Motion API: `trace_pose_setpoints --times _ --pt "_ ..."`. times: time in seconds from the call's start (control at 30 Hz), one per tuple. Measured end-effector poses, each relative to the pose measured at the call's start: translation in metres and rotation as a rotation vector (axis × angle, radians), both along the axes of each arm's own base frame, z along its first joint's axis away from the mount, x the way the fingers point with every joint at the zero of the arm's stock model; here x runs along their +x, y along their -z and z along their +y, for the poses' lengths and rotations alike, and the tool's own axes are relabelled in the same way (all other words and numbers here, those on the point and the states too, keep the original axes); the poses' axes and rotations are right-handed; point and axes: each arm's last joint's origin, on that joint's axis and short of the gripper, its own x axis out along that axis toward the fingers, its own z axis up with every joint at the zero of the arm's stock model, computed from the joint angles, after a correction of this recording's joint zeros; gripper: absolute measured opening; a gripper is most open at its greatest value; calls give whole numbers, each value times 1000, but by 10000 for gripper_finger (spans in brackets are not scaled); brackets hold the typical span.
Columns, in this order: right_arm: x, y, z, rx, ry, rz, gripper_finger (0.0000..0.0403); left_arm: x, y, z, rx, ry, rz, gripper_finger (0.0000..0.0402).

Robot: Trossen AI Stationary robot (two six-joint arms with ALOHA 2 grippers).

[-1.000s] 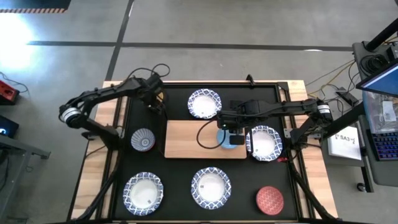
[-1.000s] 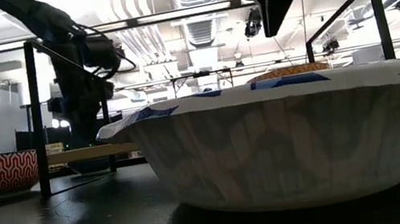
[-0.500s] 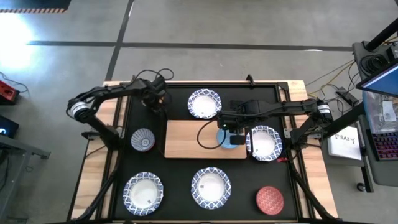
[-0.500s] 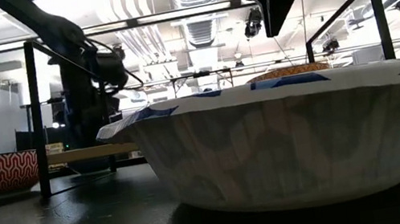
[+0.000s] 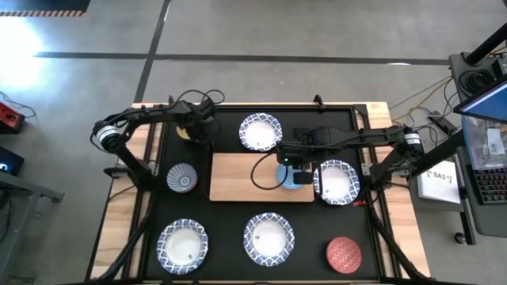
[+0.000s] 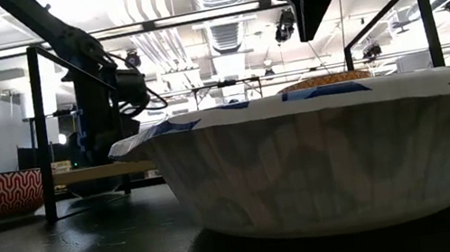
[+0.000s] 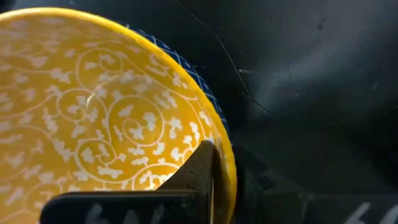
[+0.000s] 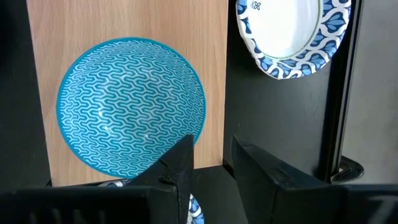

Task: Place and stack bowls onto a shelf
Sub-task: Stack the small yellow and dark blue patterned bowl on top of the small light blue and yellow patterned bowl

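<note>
An orange bowl (image 7: 106, 106) with white scrolls inside stands on its base at the table's far left (image 5: 184, 131). My left gripper (image 5: 198, 127) points down at its rim and is shut on it. The wooden shelf (image 5: 245, 178) lies in the table's middle. A small blue bowl (image 8: 130, 102) sits on its right end (image 5: 291, 177). My right gripper (image 8: 211, 165) hangs open above that bowl's edge and touches nothing. It also shows high in the low view (image 6: 312, 24). My left gripper has the orange bowl's rim (image 7: 229, 163) on the side facing the table's right. One finger (image 7: 198, 174) is inside the bowl. The other finger, outside, is lost against the dark table. The fingers come from above, pointing down. The bowl stands upright on the table.
Wide blue-and-white bowls lie at the far middle (image 5: 261, 131), right of the shelf (image 5: 337, 180), near left (image 5: 182, 244) and near middle (image 5: 268, 237). A small patterned bowl (image 5: 182, 177) sits left of the shelf and a red one (image 5: 343, 253) near right. One wide bowl (image 6: 322, 156) fills the low view.
My left gripper has come down toward the orange bowl at the table's far left, its arm folding lower. My right gripper has stayed above the blue bowl on the shelf.
</note>
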Motion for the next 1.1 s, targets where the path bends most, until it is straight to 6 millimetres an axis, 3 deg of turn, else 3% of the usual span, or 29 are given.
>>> trace_pose_setpoints --times 0.3,0.57,0.8,0.97,1.1 --pt "0 0 0 0 0 2 95 -1 -22 -4 -17 39 -71 4" --pt "-1 0 0 0 1 7 89 12 -70 4 56 100 -203 3" --pt "-4 0 0 -2 -4 38 89 25 -124 11 168 167 -292 3" --pt "-8 -6 0 -2 -4 18 89 41 -159 3 156 337 -467 2" --pt "-18 -18 0 -1 -1 -27 89 57 -168 -16 90 539 -588 2"
